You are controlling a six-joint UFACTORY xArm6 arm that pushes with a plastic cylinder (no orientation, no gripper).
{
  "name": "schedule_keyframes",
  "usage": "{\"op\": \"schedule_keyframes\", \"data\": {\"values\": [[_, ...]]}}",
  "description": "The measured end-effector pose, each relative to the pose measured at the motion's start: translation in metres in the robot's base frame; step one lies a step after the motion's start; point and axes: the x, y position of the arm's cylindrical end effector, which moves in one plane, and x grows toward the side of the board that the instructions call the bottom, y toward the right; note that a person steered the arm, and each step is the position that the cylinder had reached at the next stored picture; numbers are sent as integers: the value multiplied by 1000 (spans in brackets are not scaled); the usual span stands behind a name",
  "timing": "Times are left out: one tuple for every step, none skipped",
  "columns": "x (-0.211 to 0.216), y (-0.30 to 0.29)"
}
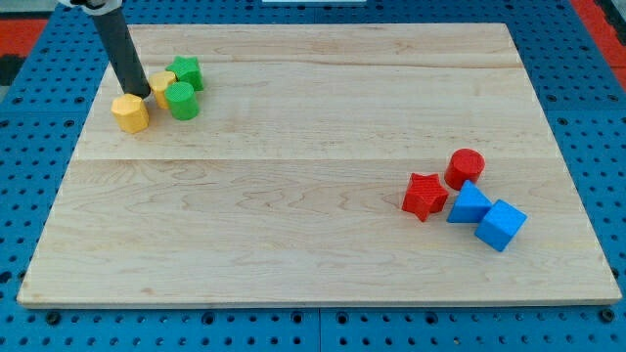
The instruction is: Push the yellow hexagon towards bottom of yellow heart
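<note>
The yellow hexagon (pixel 129 113) lies near the board's top left corner. The yellow heart (pixel 161 86) sits just up and to the right of it, partly hidden behind the green cylinder. My tip (pixel 140 96) rests between the two, touching the hexagon's upper right edge and the heart's left side. The dark rod rises up and to the left out of the view.
A green cylinder (pixel 182 100) touches the heart's right side and a green star (pixel 185 71) sits above it. At the right are a red star (pixel 424 196), a red cylinder (pixel 465 167), a blue triangular block (pixel 469 205) and a blue cube (pixel 501 224). The wooden board (pixel 313 244) lies on a blue pegboard.
</note>
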Motion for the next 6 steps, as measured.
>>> {"op": "schedule_keyframes", "data": {"values": [[-5,-56],[24,-61],[37,-37],[38,-37],[59,-51],[63,-28]]}}
